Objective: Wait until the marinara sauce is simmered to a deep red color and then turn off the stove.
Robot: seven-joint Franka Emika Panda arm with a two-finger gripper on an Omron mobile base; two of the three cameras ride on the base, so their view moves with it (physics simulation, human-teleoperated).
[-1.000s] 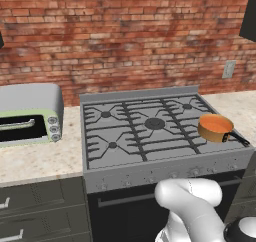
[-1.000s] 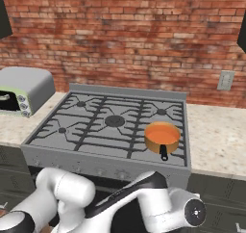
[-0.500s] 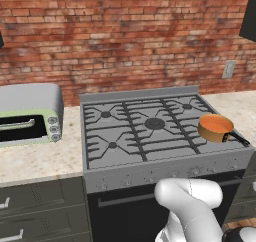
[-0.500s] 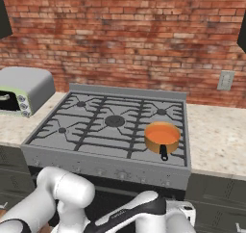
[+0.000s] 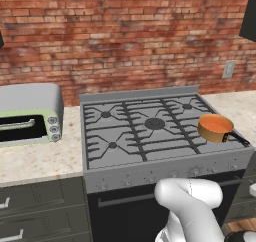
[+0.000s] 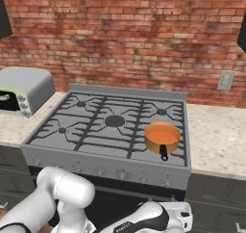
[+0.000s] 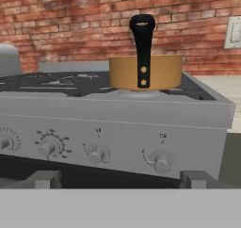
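The stove (image 5: 150, 158) is a grey steel gas range with dark grates. On its front right burner stands a small copper saucepan (image 5: 215, 128) holding marinara sauce (image 5: 216, 122) of an orange-red colour. From the right base view the sauce (image 6: 162, 132) looks the same orange. In the hand view my gripper (image 7: 120, 180) is open, its fingertips (image 7: 44, 179) far apart, low in front of the stove's front panel (image 7: 117, 137). A row of knobs faces it, one (image 7: 161, 162) directly below the saucepan (image 7: 145, 72). The pan's dark handle points at the camera and its wall hides the sauce.
A grey-and-green toaster oven (image 5: 27, 113) sits on the counter left of the stove. Pale counter (image 6: 216, 135) extends to the right, with a wall outlet (image 6: 226, 80) above it. Dark cabinet drawers (image 5: 35, 206) flank the oven door. A brick wall stands behind.
The arm's forearm and hand have dropped lower in front of the stove. The sauce's colour and the saucepan look unchanged.
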